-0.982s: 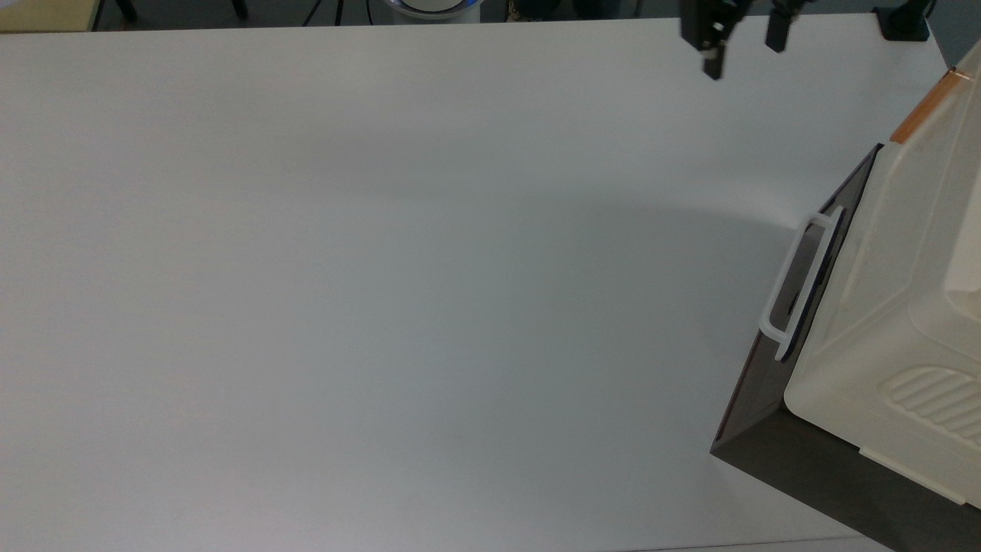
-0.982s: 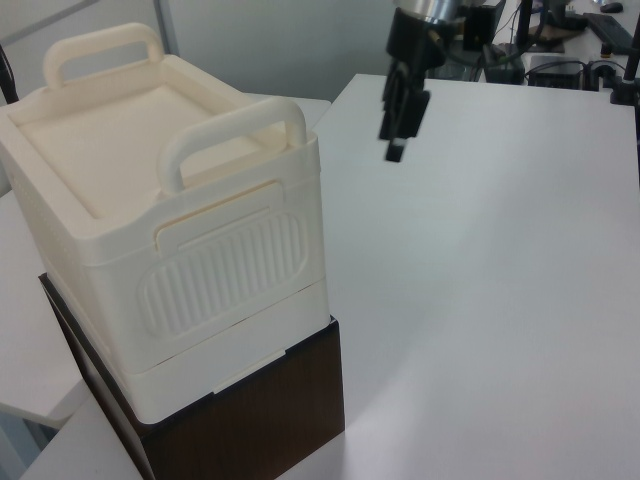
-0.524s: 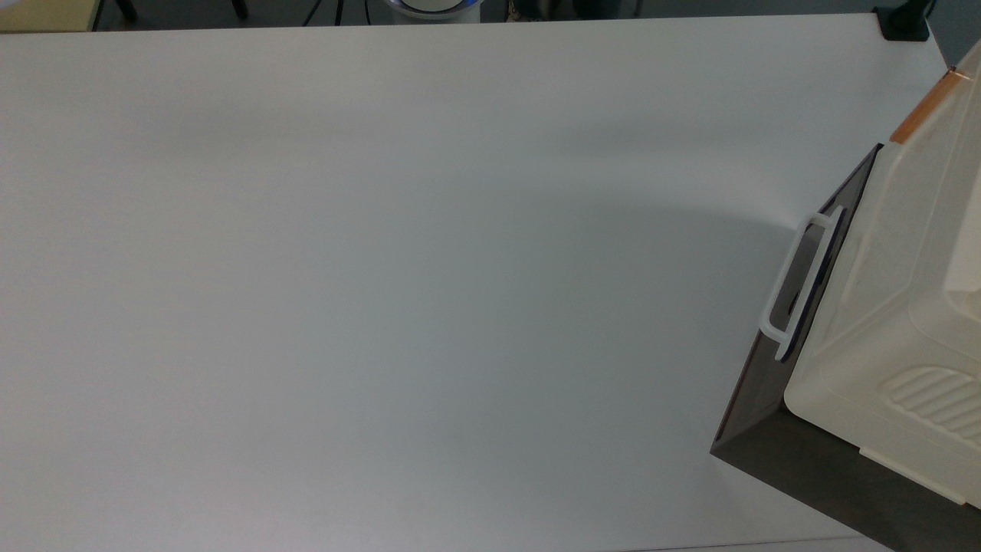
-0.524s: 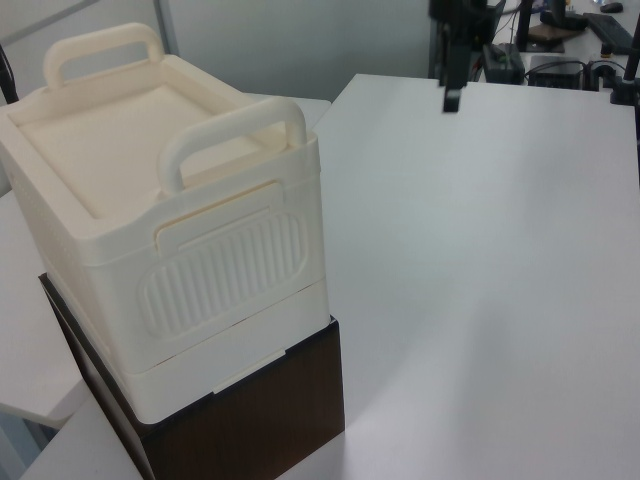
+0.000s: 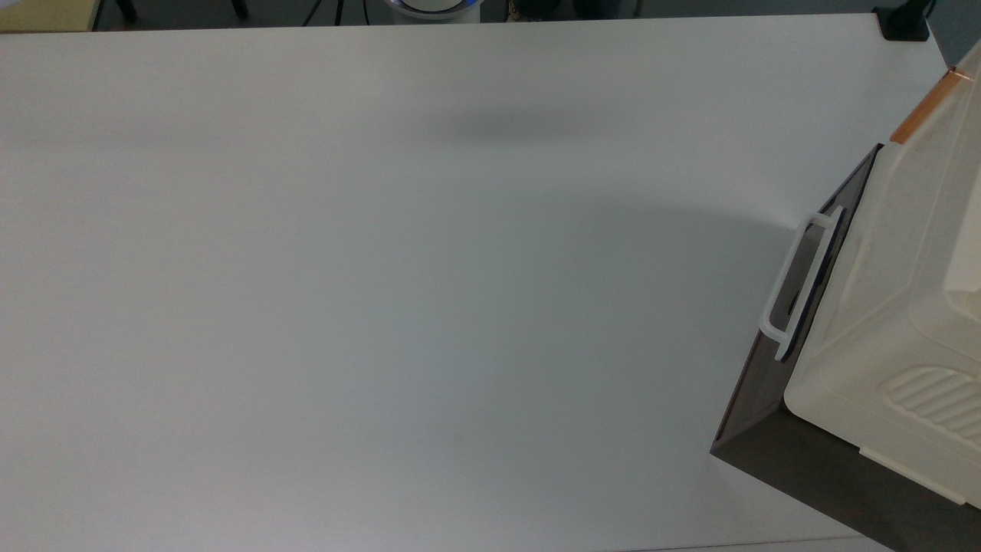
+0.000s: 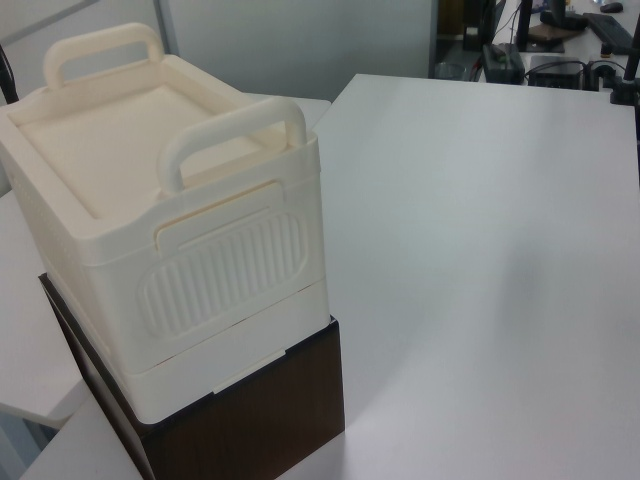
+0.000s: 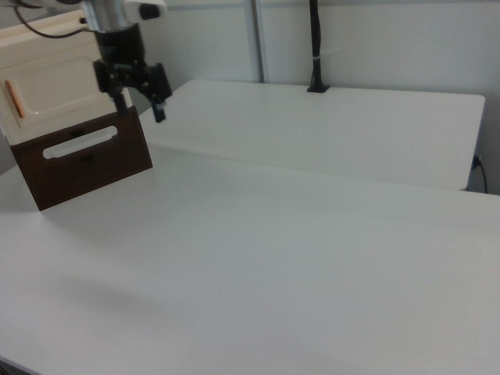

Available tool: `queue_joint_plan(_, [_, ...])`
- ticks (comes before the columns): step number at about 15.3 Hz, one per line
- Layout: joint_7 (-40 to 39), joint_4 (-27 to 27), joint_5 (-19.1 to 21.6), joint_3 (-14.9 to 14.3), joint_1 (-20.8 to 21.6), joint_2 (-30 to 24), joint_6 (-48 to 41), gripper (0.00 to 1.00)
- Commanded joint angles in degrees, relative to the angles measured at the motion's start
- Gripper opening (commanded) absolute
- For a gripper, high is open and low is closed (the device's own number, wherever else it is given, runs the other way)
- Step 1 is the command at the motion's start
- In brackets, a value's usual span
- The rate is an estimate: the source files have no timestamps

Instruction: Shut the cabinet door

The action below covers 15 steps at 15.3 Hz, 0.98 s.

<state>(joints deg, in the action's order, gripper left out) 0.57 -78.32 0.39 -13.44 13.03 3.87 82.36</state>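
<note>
The gripper (image 7: 143, 105) hangs empty, fingers spread, well away from the cabinet door (image 7: 55, 82), which looks already flush on the front of the cabinet (image 6: 160, 230), so I'd pull straight clear without clipping the orange handle (image 7: 14, 100)

Black two-fingered hand (image 7: 141, 94) below a silver-grey wrist with white housing

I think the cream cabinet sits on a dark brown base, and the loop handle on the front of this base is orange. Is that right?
Not quite. The loop handle on the dark base is white, as the right view shows. The orange piece is the bar handle on the cabinet door above. The cream cabinet does sit on the dark brown base.
</note>
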Motion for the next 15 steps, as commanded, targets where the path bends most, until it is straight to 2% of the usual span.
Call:
queue_joint_plan(1, [0.1,-1.1,0.1,0.7,-4.6,-0.4,0.2,1.00])
queue_joint_plan(3, [-1.5,-1.5,0.9,0.6,-6.8,-0.3,0.2,1.00])
queue_joint_plan(6, [-2.0,-1.3,4.6,0.6,-9.4,-0.4,1.1,1.00])
queue_joint_plan(15, [-0.8,-1.5,4.8,0.9,-9.1,-0.3,2.6,1.00])
